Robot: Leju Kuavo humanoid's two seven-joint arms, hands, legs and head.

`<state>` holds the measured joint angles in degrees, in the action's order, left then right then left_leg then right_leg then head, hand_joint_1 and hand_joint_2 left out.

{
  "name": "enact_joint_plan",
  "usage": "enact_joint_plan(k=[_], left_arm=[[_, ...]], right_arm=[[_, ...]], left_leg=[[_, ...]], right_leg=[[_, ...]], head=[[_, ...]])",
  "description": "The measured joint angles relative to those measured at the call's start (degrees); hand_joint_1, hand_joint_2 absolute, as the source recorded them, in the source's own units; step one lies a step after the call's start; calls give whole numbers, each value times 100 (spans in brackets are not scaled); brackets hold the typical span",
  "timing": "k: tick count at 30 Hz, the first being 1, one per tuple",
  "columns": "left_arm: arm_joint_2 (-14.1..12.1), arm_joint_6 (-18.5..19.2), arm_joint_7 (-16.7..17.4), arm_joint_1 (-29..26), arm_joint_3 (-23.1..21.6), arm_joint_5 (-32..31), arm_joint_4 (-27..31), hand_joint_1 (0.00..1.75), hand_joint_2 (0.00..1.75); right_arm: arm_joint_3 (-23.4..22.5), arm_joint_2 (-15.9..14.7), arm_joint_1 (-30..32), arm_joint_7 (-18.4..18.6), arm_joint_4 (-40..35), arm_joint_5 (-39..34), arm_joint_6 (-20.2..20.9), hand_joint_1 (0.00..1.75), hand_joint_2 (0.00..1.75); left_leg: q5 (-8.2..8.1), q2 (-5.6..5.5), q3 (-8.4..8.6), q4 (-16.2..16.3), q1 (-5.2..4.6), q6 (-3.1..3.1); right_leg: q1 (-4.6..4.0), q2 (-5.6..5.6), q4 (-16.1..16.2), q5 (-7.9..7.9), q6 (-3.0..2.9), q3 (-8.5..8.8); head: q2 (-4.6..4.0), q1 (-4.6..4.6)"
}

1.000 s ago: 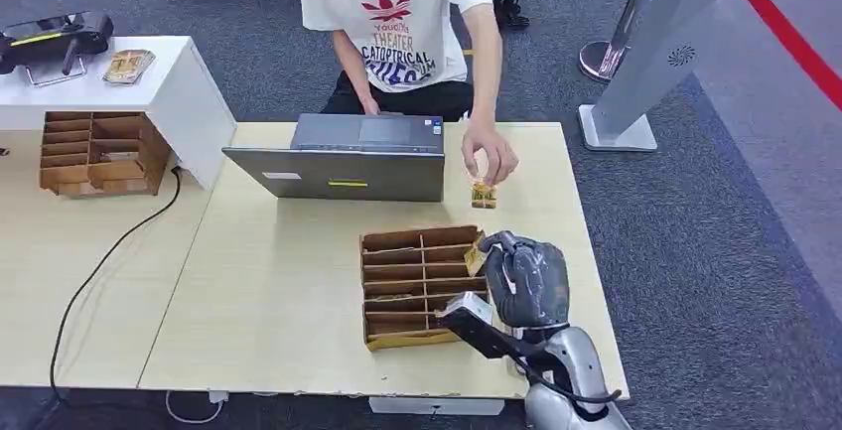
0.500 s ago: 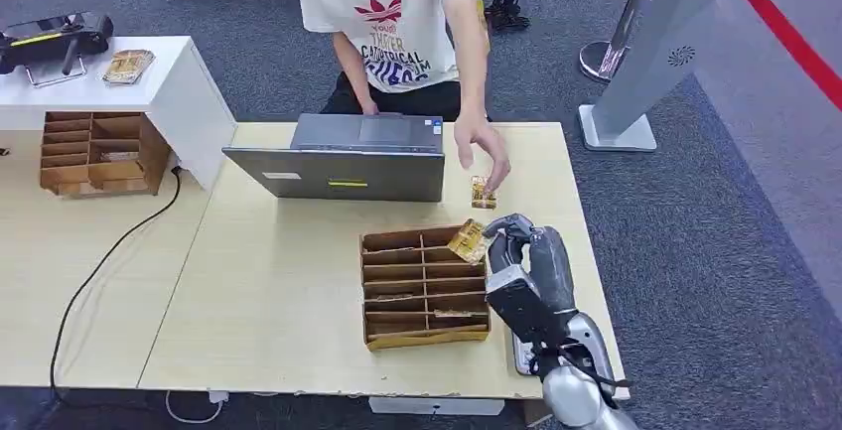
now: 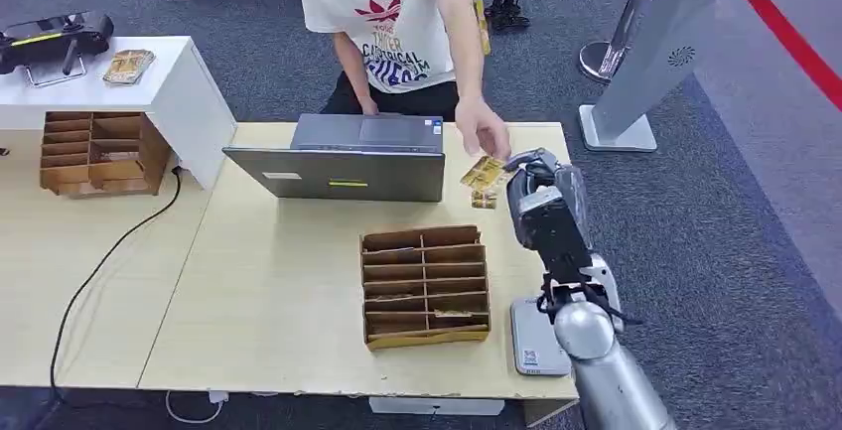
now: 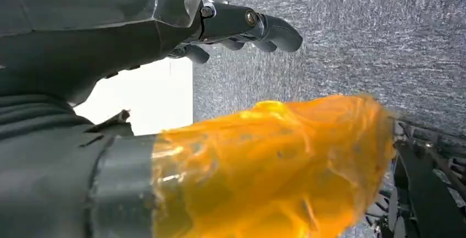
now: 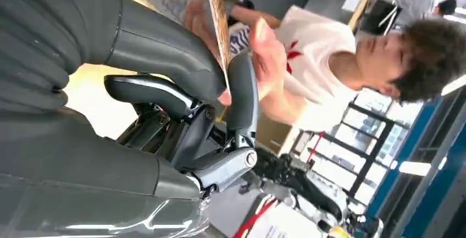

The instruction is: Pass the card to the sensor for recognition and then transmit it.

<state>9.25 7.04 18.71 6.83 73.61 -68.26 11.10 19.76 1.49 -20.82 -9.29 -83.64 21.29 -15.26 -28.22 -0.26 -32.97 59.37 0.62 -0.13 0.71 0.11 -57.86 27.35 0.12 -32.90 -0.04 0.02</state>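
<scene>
My right hand (image 3: 545, 208) is raised over the table's far right part and pinches a gold card (image 3: 484, 173) between thumb and finger. A person's hand (image 3: 484, 136) reaches down to that card, touching or nearly touching its top. In the right wrist view the card (image 5: 216, 23) stands edge-on in my right hand (image 5: 165, 100), with the person's fingers (image 5: 265, 56) just behind it. The grey sensor pad (image 3: 535, 338) lies flat near the table's front right edge. My left hand (image 4: 110, 45) hangs over carpet with its fingers (image 4: 250, 25) apart, holding nothing.
A second gold card (image 3: 484, 201) lies on the table just below the held one. A cardboard slotted organiser (image 3: 425, 286) sits mid-table, a grey laptop (image 3: 343, 157) behind it. The person in a white shirt (image 3: 392, 13) sits at the far edge. Another organiser (image 3: 99, 152) is at the left.
My right hand has lifted the card from beside the organiser and carried it away toward the person, uncovering the sensor pad. The person's hand left a card on the table and moved to mine.
</scene>
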Motion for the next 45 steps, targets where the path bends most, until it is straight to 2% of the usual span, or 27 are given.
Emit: enact_joint_plan(k=[8, 9, 10, 22, 23, 31, 36, 45], left_arm=[[2, 0, 20, 20, -83, -105, 0, 0, 0], [2, 0, 20, 25, -87, -109, 0, 0, 0], [2, 0, 20, 28, -92, -109, 0, 0, 0], [2, 2, 20, 29, -120, -105, 0, 0, 0], [2, 2, 20, 28, -120, -100, 0, 0, 0], [0, 0, -9, 25, -120, -85, 0, 0, 0], [0, -2, -15, 21, -120, -55, 0, 0, 0], [0, -2, -17, 21, -120, -41, 0, 0, 0]], right_arm=[[-74, 90, -492, 164, 608, 639, -413, 175, 175], [-72, 96, -531, 194, 685, 760, -468, 44, 175], [-74, 100, -560, 212, 743, 804, -485, 0, 175], [-74, 179, -648, 221, 1097, 920, -453, 0, 175], [-74, 186, -642, 197, 1095, 896, -426, 0, 0], [-85, 282, -446, -90, 823, 437, -258, 0, 0], [-113, 321, -187, -302, 408, -230, -30, 0, 0], [-114, 330, 108, -405, -77, -586, 99, 0, 0]], left_leg=[[0, -1, 0, 0, 0, 0], [0, -1, 0, 0, 0, 0], [0, -1, 0, 0, 0, 0], [0, -1, 0, 0, 0, 0], [0, -1, 0, 0, 0, 0], [0, -1, 0, 0, 0, 0], [-1, -1, -1, 0, 0, 0], [-1, -1, 0, 0, 0, 0]], right_leg=[[0, 0, 0, 0, 0, 0], [0, -1, 0, 0, 0, 0], [0, -1, 0, 0, 0, 0], [0, -1, 0, 1, 0, -1], [0, -1, 0, 1, 0, -1], [0, 0, 0, 1, 0, -1], [0, -1, 0, 1, 0, -1], [0, -1, 0, 1, 1, -1]], head=[[0, 0], [0, 0], [0, 2], [0, 0], [0, 2], [0, 0], [0, 0], [0, 0]])
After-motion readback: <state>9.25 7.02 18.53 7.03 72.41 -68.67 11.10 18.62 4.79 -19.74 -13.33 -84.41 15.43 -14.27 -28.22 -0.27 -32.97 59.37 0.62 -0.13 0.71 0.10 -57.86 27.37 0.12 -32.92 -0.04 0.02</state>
